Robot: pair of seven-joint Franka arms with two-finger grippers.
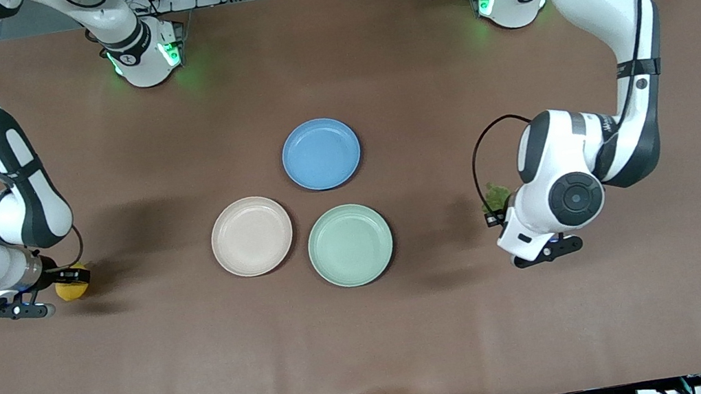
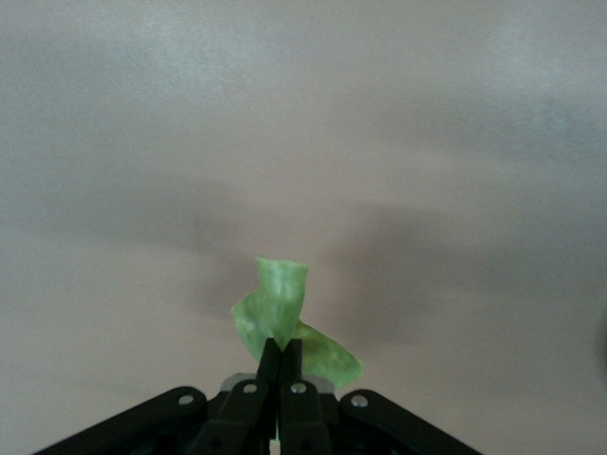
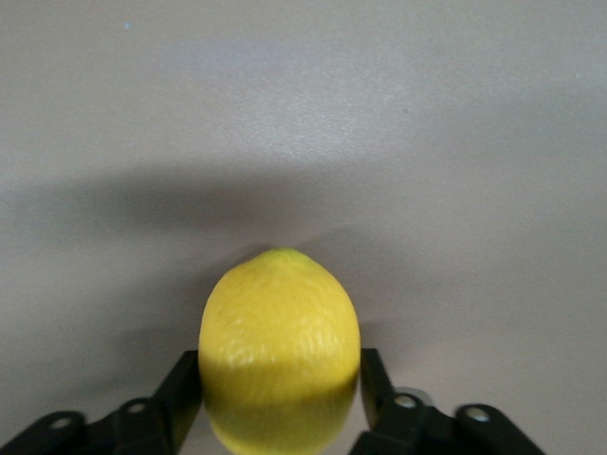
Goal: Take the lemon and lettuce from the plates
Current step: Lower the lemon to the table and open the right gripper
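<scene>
1. Right gripper [image 3: 280, 403] sits at the right arm's end of the worktop [image 1: 371, 333], well apart from the plates. Jaws opening around the lemon [image 3: 280, 351], one finger on each flank.
2. Lemon's long axis runs straight out from the jaws, pointed tip leading away from the wrist. In the front view only a bit of the lemon [image 1: 70, 283] shows beside the gripper [image 1: 52, 291]; can't tell whether it touches the worktop or hangs just above it.
3. Left gripper [image 2: 282, 365] is at the left arm's end of the worktop, also well apart from the plates. Jaws pressed nearly together, nipping the lettuce [image 2: 285, 318] by its lower edge.
4. Lettuce stands out ahead of the jaws as a twisted strip, long axis roughly in line w/ the fingers, free end curling away from the wrist. From the front only a scrap of the lettuce [image 1: 497, 194] peeks out by the left gripper [image 1: 499, 216].
5. Beige-pink plate [image 1: 251, 236] and mint plate [image 1: 350, 245] lie mid-worktop, touching or nearly so, both bare. Blue plate [image 1: 321, 153] is farther from the front camera, also bare.
6. Judgement: only the lettuce pick looks done; the right jaws are opening. Each item lies directly btwn its own arm's jaws, so the left arm's next move probably turns on lowering along that axis and letting go.
</scene>
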